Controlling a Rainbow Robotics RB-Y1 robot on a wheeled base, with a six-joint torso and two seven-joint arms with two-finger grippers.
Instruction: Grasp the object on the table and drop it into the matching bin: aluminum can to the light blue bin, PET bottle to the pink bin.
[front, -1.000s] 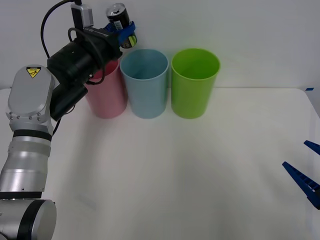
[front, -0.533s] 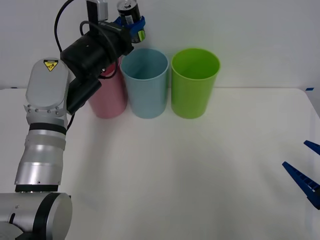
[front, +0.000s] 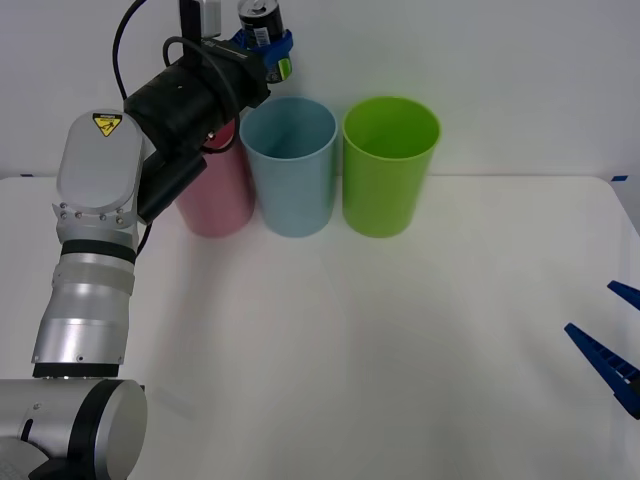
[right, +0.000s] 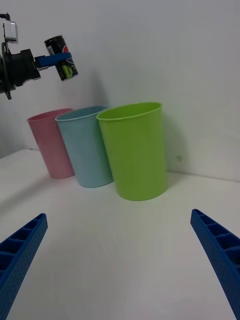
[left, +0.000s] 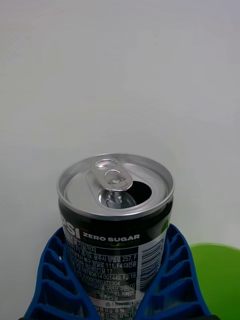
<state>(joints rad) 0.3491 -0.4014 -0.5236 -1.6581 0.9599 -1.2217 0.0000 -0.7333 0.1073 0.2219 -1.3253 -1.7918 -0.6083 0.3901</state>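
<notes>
My left gripper (front: 266, 45) is shut on the small dark aluminum can (front: 262, 24), holding it upright in the air above the rim of the light blue bin (front: 290, 165). In the left wrist view the can (left: 116, 225) sits between the blue ribbed fingers (left: 55, 275), its silver top open. From the right wrist view the can (right: 61, 57) hangs high over the light blue bin (right: 86, 145), with the pink bin (right: 51, 142) beside it. The pink bin (front: 215, 195) stands left of the blue one, partly behind the left arm. My right gripper (front: 615, 340) rests open at the table's right edge.
A lime green bin (front: 388, 165) stands right of the light blue one, all three in a row at the back of the white table (front: 350, 340). A white wall rises behind them. The left arm's forearm reaches over the pink bin.
The left arm has lifted the can higher and carried it to the right, from over the pink bin toward the light blue bin. The right arm has not moved.
</notes>
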